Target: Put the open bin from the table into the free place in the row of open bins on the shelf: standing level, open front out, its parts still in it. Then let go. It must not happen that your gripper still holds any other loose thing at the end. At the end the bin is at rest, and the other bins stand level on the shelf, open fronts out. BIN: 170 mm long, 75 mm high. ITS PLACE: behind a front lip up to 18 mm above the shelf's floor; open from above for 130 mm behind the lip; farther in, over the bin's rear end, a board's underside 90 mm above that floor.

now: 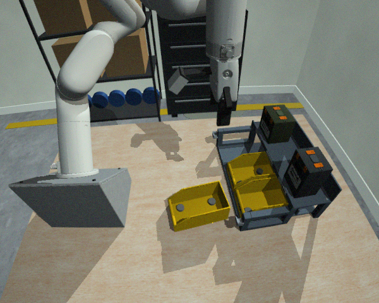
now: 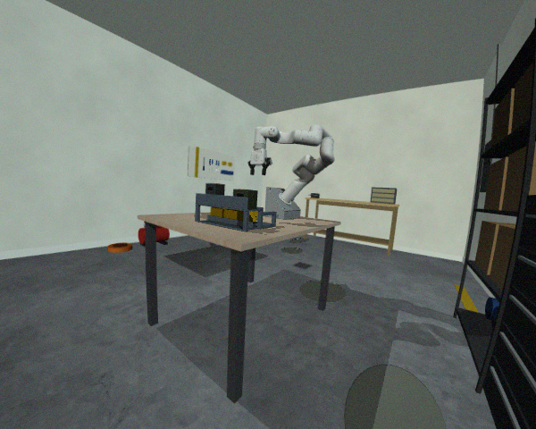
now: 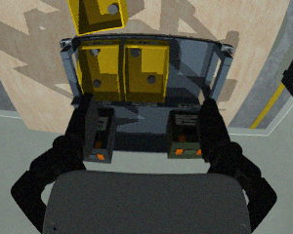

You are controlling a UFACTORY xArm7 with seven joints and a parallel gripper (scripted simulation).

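Yellow, open-fronted plastic-looking bin [image 1: 201, 218] [image 3: 99, 21], at the top view's lower centre on the wooden bench [image 1: 134, 261] [image 2: 189, 227] [image 3: 34, 63], probably light and stiff; pinch its side walls, keeping it level lest the loose parts slide. The black two-fingered claw [image 1: 224, 118] [image 2: 258, 172] [image 3: 148, 107] hangs spread.

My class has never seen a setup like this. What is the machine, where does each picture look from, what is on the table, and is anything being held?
The machine is a single white jointed robot arm ending in a black two-fingered claw. One picture looks down over the table, one shows the room from beyond the shelf, and one looks out past the claw's fingers.

On the pale wooden table lies an open yellow bin with two small grey round parts inside. Beside it, a low blue-grey metal shelf carries two similar yellow bins, a free place next to them, and two dark boxes with orange patches on the raised board behind.

The claw is open, above the table, and holds nothing.
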